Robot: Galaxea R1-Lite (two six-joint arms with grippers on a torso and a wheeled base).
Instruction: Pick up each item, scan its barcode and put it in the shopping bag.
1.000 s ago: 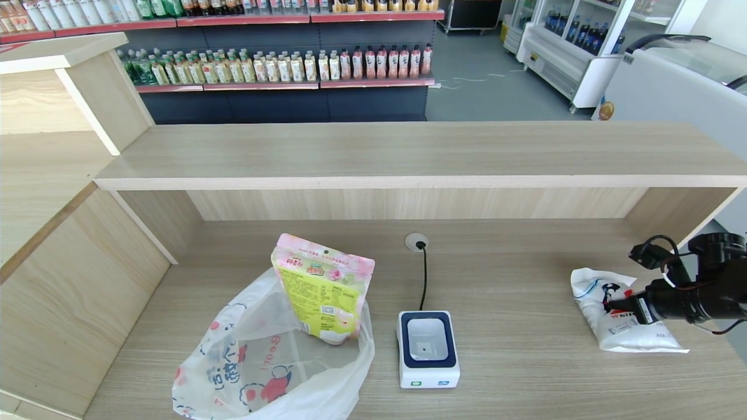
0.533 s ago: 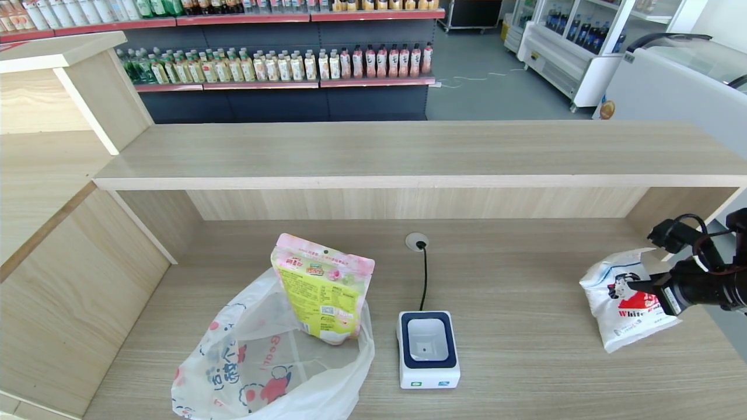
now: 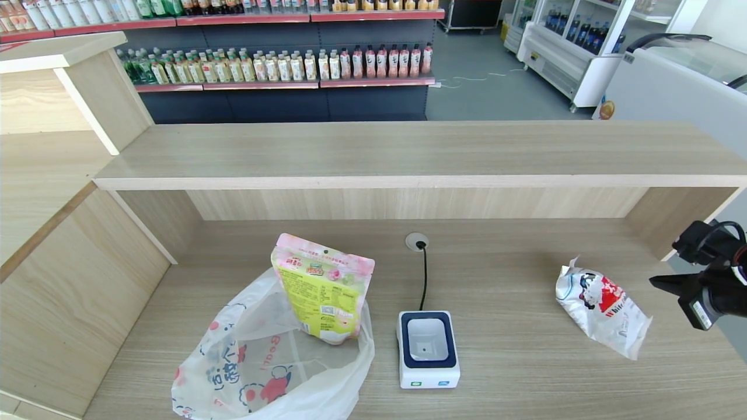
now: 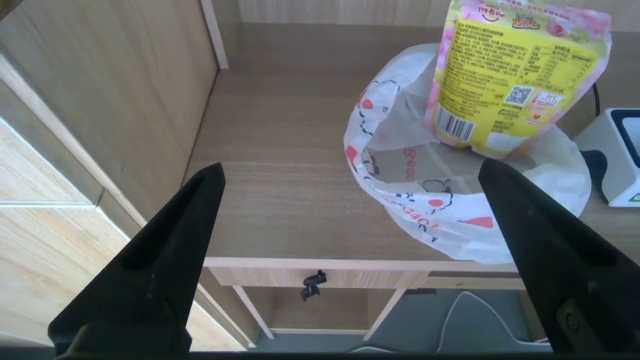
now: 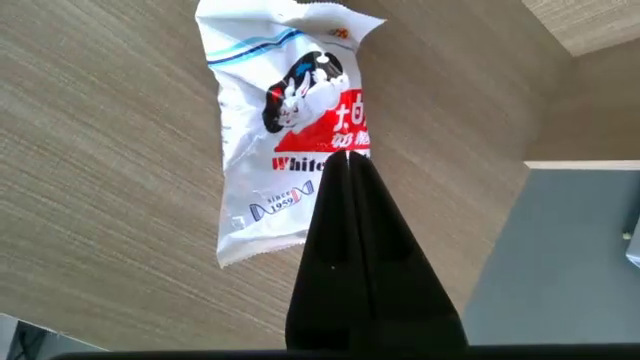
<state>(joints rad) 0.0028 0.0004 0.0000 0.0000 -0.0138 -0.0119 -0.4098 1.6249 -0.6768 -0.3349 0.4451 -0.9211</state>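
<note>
Left pincer (image 4: 350, 168) hangs spread wide and empty, short of the shopping bag (image 3: 257, 361), which gapes open with a pink pouch (image 3: 324, 289) standing inside — seemingly finished. The scanner (image 3: 428, 348) faces up mid-bench. The white packet (image 3: 601, 306) lies flat, apparently awaiting pickup, apart from the clenched, empty right pincer (image 3: 656, 280). Pale wood bench (image 3: 513, 361); drink shelves (image 3: 280, 64) behind.

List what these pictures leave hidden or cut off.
White bag: no barcode on the face shown; the shut right pincer covers one corner, right wrist view.
Shopping bag: near side cut off by the head view's bottom edge.
Scanner: cut off at the left wrist view's edge.
Shelf bottles: too small to tell apart, head view.
</note>
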